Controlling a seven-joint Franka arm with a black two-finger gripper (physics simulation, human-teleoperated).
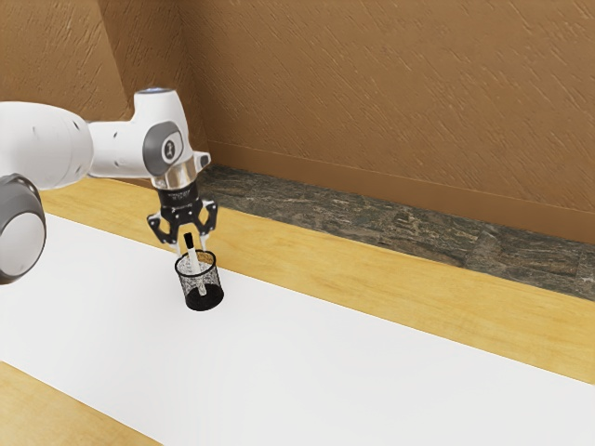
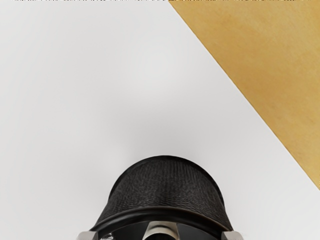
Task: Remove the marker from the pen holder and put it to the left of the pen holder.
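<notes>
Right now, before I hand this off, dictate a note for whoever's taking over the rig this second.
End effector: open, over the pen holder, fingertips either side of the marker, not gripping it.
Things: holder upright on the white surface; marker leaning inside, dark end up above the rim.
Done: end effector lined up around the marker, by the look of it.
Left: close on it, lift it clear, set it left of the holder.

White sheet (image 1: 353,372) — straight-edged, flat on yellowish wooden table (image 1: 446,299) (wood showing along both sides). Beyond, dark veined stone floor (image 1: 372,221) — then brown textured wall (image 1: 390,93) with baseboard (image 1: 372,184).
</notes>
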